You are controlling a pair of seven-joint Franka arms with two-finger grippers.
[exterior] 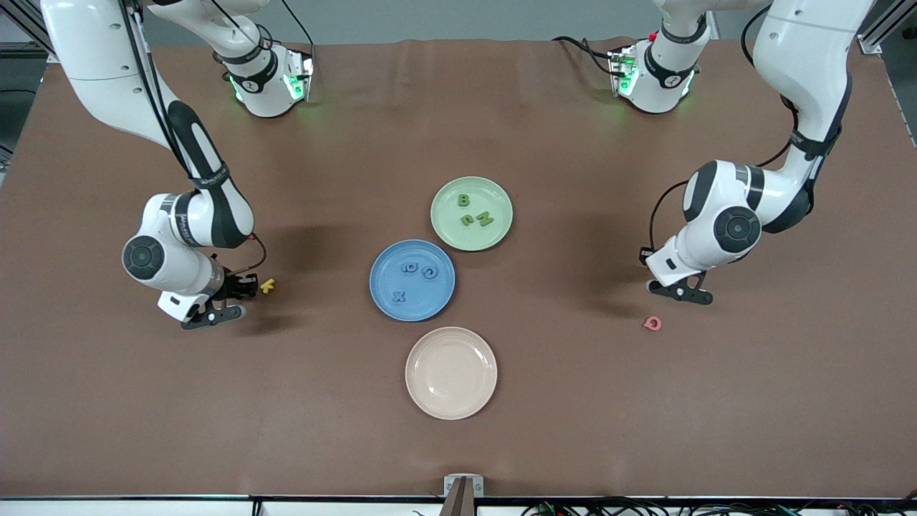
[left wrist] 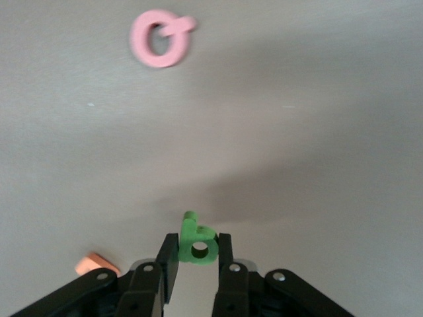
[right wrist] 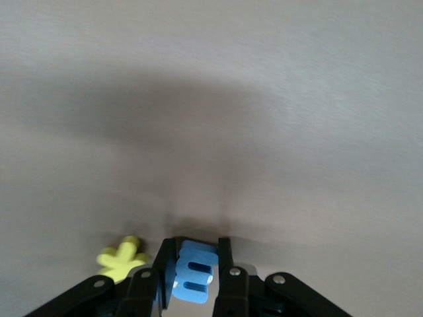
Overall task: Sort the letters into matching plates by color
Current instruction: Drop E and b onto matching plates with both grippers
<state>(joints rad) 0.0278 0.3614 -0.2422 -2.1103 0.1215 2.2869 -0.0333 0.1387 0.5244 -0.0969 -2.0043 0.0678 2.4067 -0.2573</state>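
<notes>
Low over the table at opposite ends, the left gripper (left wrist: 195,254) pinches a green letter (left wrist: 196,243) and the right gripper (right wrist: 192,264) a blue letter (right wrist: 193,273), either of which could slip from so narrow a grip before reaching the green plate (exterior: 494,236) or blue plate (exterior: 387,304).

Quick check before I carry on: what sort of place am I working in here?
Probably a robotics lab bench, not a home: two arms are bolted along a brown-covered table, aluminium framing shows at a corner, and cables run along the edge nearest the front camera.
</notes>
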